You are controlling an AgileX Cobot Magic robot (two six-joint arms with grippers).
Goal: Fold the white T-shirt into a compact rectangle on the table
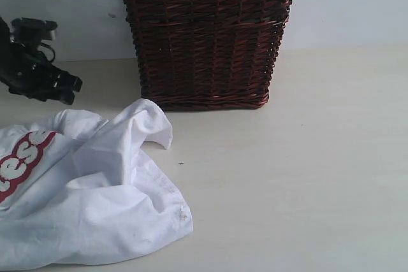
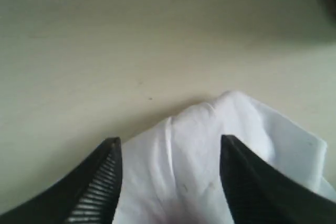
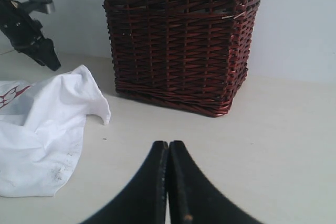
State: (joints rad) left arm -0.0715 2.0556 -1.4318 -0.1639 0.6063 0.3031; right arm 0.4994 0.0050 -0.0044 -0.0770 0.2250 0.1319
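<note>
Cotton of the kind in this white T-shirt should be light, limp and without any stiffness. It will sag from wherever it is lifted, and a single pinch is likely to drag the whole bundle rather than spread it. It is not fragile, and its weave should give the pads good purchase. The smooth worktop will probably let it slide.

The shirt lies crumpled on the worktop at the left of the exterior view, in front of the dark wicker basket and a little to its left, not touching it. Part of the red-outlined lettering faces up. One raised peak of cloth stands nearest the basket, and a stitched hem runs along the edge towards the bare worktop.

The left hand has its fingers spread, with cloth lying under the gap between them and nothing pinched. In the exterior view it sits above and behind the shirt. The right hand is pressed together and empty over bare worktop, well apart from the cloth.

Best holds, I judge, are the doubled hem or a seam at two well-separated points, one per hand, so the cloth can be pulled flat before folding.
</note>
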